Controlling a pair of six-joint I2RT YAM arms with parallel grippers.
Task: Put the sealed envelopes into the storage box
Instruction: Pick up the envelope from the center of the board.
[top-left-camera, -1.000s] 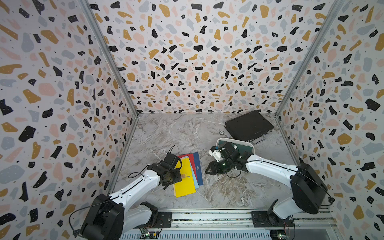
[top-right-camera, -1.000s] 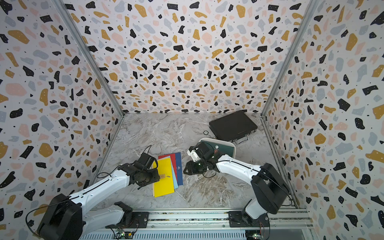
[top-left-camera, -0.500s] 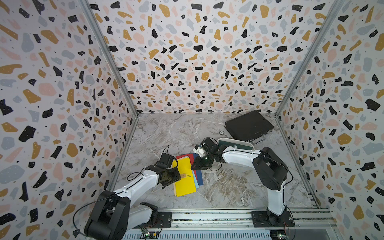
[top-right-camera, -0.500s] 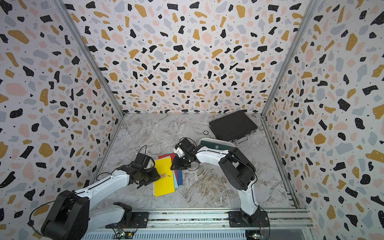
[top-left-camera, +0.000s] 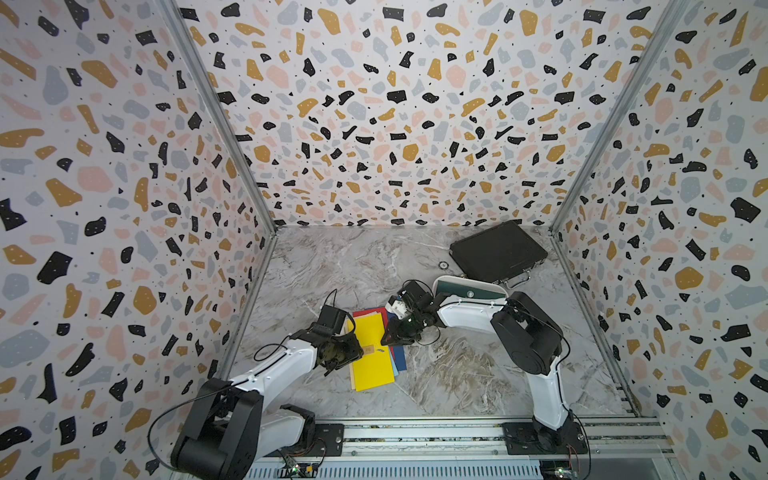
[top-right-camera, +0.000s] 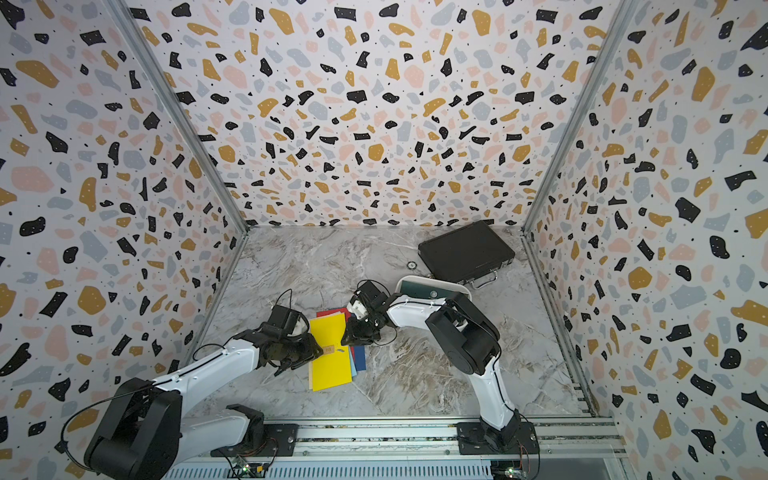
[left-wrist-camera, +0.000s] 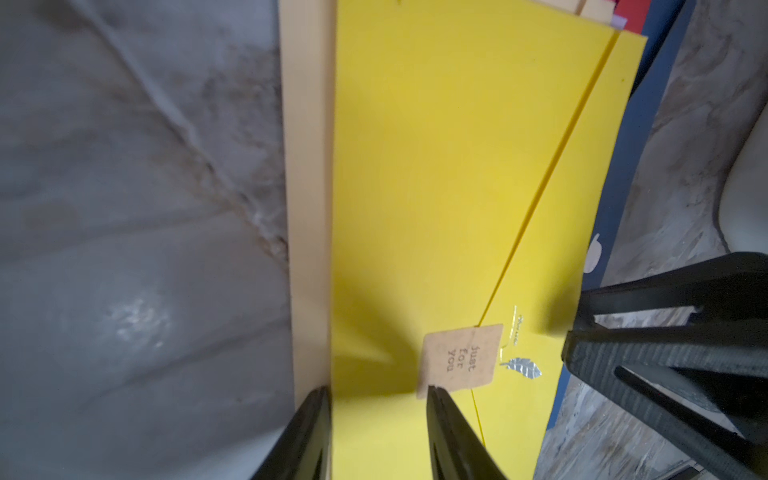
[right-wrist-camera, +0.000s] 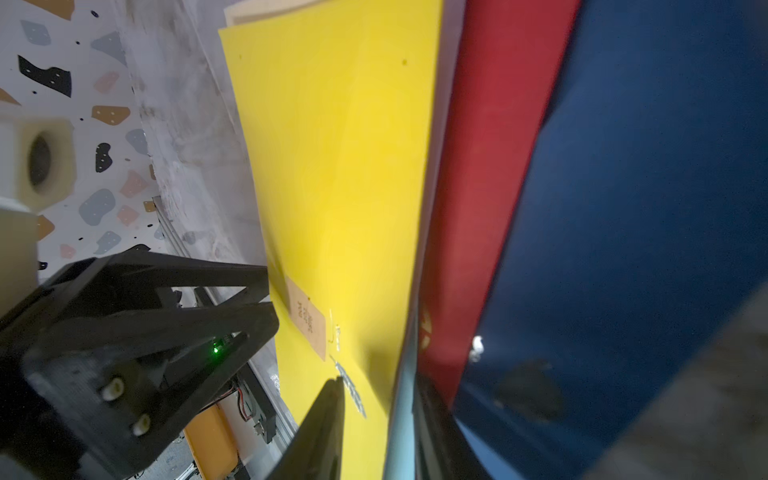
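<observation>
Directly under left claw (left-wrist-camera: 376, 401), yellow envelope (left-wrist-camera: 436, 166)

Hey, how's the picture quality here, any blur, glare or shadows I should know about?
Left wrist view: the table is soft with a glare patch; the left gripper shadows the yellow envelope; the sticker reads clearly. Right wrist view: the navy envelope is dark and blurred. Both top views: sharp, evenly lit, walls splayed by the wide lens.

White links (top-left-camera: 282, 363), black joints (top-left-camera: 530, 340), looping black cables (top-left-camera: 178, 406), black trussed left pincer (left-wrist-camera: 377, 392) and right pincer (right-wrist-camera: 380, 384).
</observation>
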